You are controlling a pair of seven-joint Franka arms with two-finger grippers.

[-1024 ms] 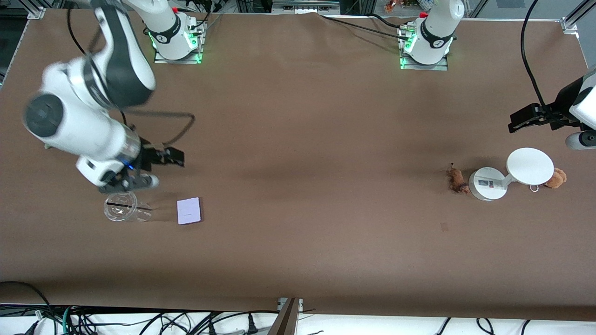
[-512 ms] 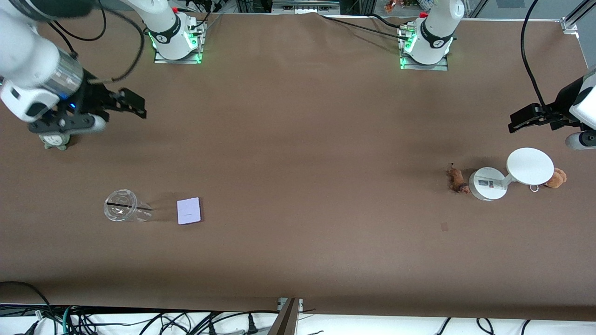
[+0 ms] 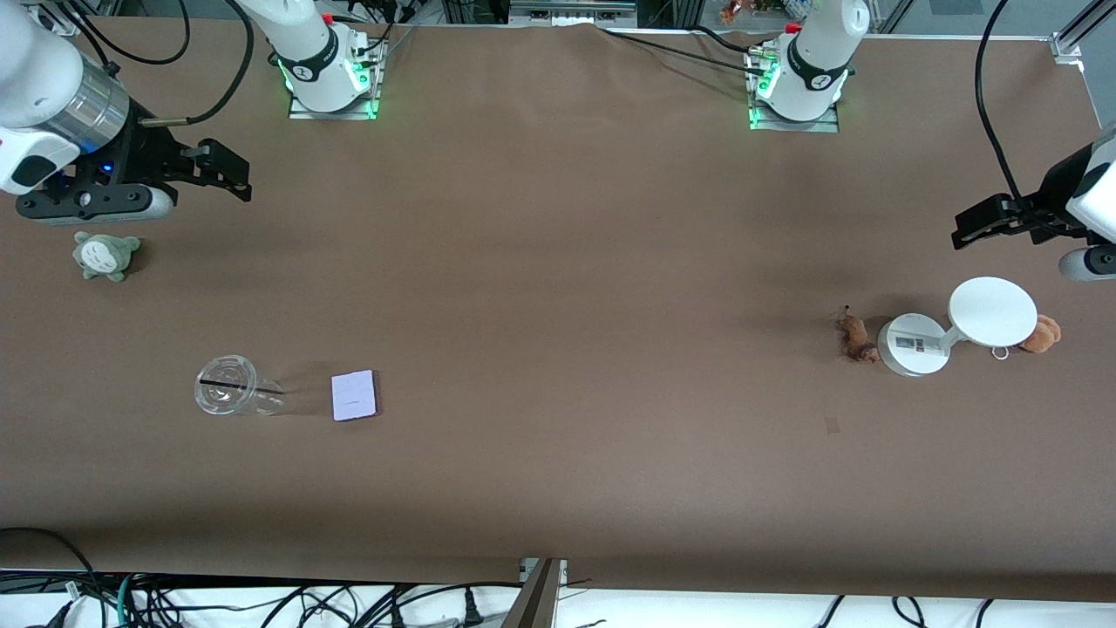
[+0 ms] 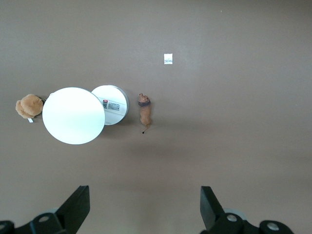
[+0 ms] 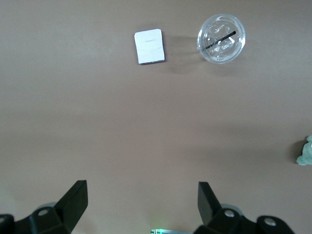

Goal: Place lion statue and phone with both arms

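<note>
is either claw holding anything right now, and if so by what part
Nothing is held. The left claw hangs open above the table near the lion statue, and the right claw hangs open, with the phone lying flat on the table.

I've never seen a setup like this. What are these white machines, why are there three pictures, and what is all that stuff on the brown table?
They are two robot arms, each ending in a two-finger pincer. The wide picture looks down from across the table; the other two come from cameras on each arm's wrist. Both pincers are open and hold nothing. The right pincer hangs near a grey-green plush toy; a clear plastic cup and a flat pale lavender phone lie nearer the camera. The left pincer hangs over its end of the table, above a white stand with a disc top, a tiny reddish-brown lion statue and an orange-brown plush.
</note>
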